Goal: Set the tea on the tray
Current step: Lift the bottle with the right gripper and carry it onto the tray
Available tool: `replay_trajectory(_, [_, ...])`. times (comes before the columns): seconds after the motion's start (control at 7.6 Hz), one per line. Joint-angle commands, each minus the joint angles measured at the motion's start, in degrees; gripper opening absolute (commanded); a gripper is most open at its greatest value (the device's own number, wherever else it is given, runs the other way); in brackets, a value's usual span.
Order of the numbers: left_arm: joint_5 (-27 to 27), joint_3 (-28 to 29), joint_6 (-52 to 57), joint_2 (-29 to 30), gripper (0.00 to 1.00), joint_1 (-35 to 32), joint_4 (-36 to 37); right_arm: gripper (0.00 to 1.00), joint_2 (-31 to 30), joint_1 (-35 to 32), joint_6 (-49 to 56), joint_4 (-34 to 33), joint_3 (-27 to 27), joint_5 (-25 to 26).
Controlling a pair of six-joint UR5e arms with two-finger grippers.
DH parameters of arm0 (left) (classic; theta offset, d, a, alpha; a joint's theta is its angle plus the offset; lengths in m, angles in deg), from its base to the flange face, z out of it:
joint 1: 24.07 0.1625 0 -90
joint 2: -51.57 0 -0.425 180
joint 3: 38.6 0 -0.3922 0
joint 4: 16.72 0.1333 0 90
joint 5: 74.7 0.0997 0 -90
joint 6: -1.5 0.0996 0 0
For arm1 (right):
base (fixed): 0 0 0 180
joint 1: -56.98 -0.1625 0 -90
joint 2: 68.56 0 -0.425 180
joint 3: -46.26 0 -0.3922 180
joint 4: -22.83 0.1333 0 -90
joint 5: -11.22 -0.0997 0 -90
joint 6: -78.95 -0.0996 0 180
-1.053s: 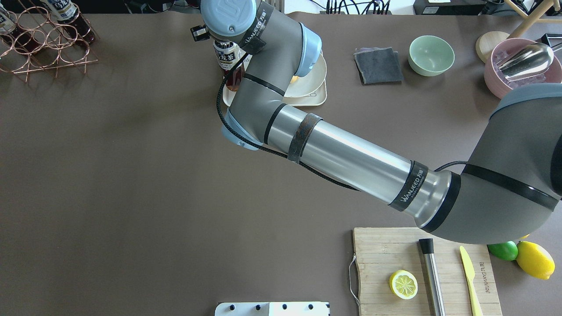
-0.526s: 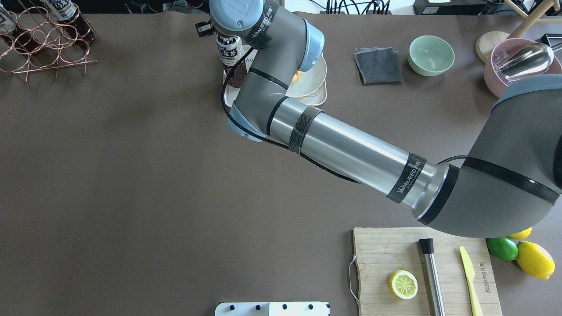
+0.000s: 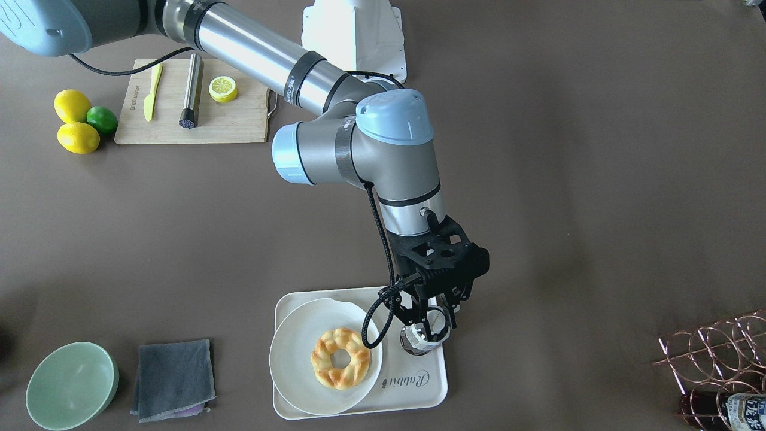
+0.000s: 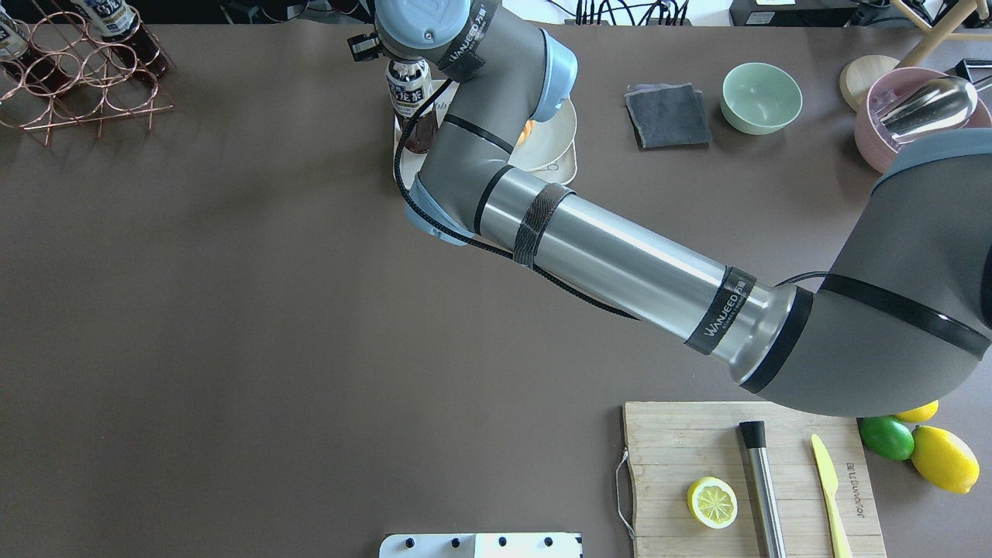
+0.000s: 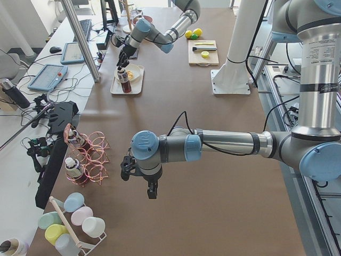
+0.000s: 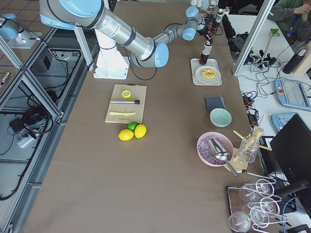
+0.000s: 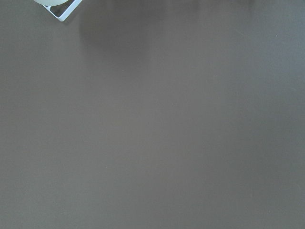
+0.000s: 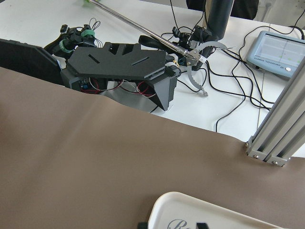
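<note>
The tea, a small bottle of dark liquid with a white cap and printed label, hangs upright in my right gripper, which is shut on its top. It is over the left end of the cream tray lettered "Rabbit", beside the plate. The exterior left view puts the tea low on the tray; I cannot tell if they touch. The right wrist view catches only a tray corner. My left gripper hovers empty over bare table, seen only from the side, so whether it is open or shut is unclear.
A round white plate with a ring-shaped pastry fills most of the tray. Nearby are a grey cloth and a green bowl. A copper wire rack with bottles stands far left. A cutting board sits near the robot.
My right arm has carried the tea a little further from the robot and to the right, over the tray's left end. The left arm does not show in the earlier frames.
</note>
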Motion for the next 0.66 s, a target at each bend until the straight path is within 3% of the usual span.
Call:
replay_trajectory(0.0, [0.00,0.01,0.00,-0.09,0.99,0.00,-0.09,0.95,-0.08,0.04,-0.02,0.00,-0.15,-0.13])
replay_trajectory(0.26, [0.00,0.01,0.00,-0.36,0.99,0.00,0.00,0.99,0.18,-0.74,-0.54,-0.18,-1.28,-2.31])
replay_trajectory(0.53, [-0.26,-0.08,-0.26,-0.01,0.99,-0.09,0.35,1.00,-0.43,-3.98,-1.07,-1.22,-4.26,-10.63])
